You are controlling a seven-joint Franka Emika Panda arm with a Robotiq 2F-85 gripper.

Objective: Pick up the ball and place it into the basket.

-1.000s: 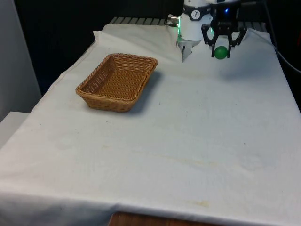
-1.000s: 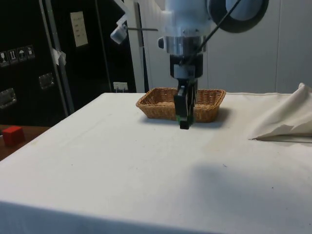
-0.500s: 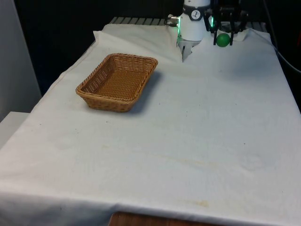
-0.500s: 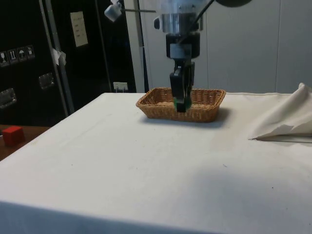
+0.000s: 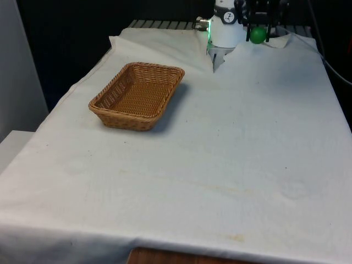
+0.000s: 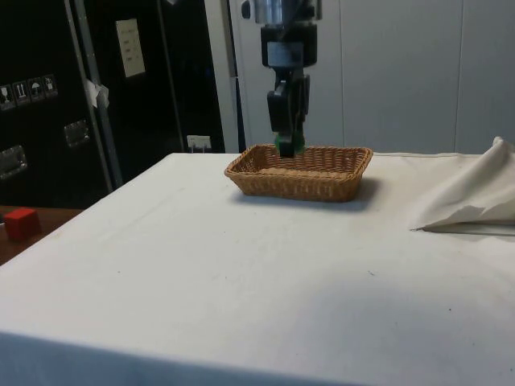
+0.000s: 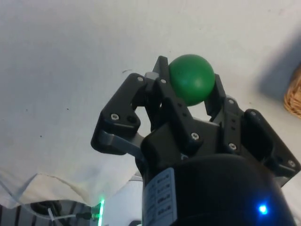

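A green ball (image 5: 257, 35) hangs high above the far end of the table, held between the black fingers of my gripper (image 5: 258, 34), which is shut on it. In the wrist view the ball (image 7: 191, 78) sits squeezed between both fingers (image 7: 161, 75) over bare white cloth. From the side, the gripper (image 6: 286, 148) and ball (image 6: 286, 147) hang in line with the basket's rim. The brown wicker basket (image 5: 116, 117) stands on the cloth at the front view's left, well apart from the gripper, and holds nothing; its edge (image 7: 294, 96) shows in the wrist view.
A bunched fold of the white cloth (image 6: 471, 201) rises near the robot's base (image 5: 224, 33). A small red block (image 6: 22, 223) sits off the table on a low surface beside the dark cabinets.
The gripper has risen steadily with the green ball shut in it, from already well above the cloth to higher still. The basket has not moved.
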